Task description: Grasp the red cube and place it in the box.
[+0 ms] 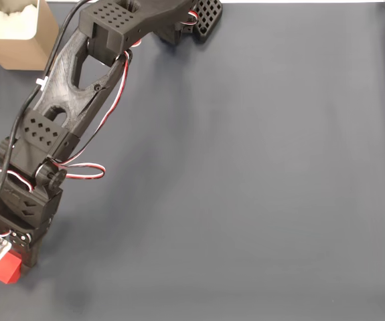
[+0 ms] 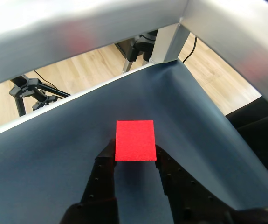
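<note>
In the fixed view, the arm is seen stretched from the top of the picture down to the lower left corner, where the red cube (image 1: 6,268) is held above the dark mat (image 1: 259,174), partly covered by the wrist; the gripper's opening cannot be told from here. The box (image 1: 19,41) stands in the upper left corner, well apart from the cube, with white material inside it. In the wrist view, the red cube (image 2: 134,140) is seen between the two black fingers (image 2: 105,161) of the gripper (image 2: 134,150), whose jaws sit narrow against the cube's left and right sides; whether full pressure is applied cannot be told, but the cube is off the mat. The step in hand is judged to be the carry to the box. It would be done well if the squeeze were kept squarely on the flat sides, so that the cube is not twisted out. The cube should be carried over the box wall rather than against it.
</note>
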{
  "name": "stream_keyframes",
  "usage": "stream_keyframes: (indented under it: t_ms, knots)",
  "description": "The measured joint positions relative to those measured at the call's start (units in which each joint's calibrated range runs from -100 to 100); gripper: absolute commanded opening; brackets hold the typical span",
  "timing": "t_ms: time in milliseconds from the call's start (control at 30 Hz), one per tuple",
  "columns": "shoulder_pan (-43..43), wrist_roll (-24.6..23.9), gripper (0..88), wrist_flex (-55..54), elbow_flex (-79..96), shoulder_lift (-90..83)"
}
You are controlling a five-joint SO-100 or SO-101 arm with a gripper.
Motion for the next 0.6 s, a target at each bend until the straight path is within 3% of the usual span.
stream_keyframes:
  t_ms: [233, 600]
  knots:
    - [0.0, 0.0, 2.1, 2.0, 4.3, -4.9]
    - [0.1, 0.5, 0.8, 17.2, 9.4, -18.9]
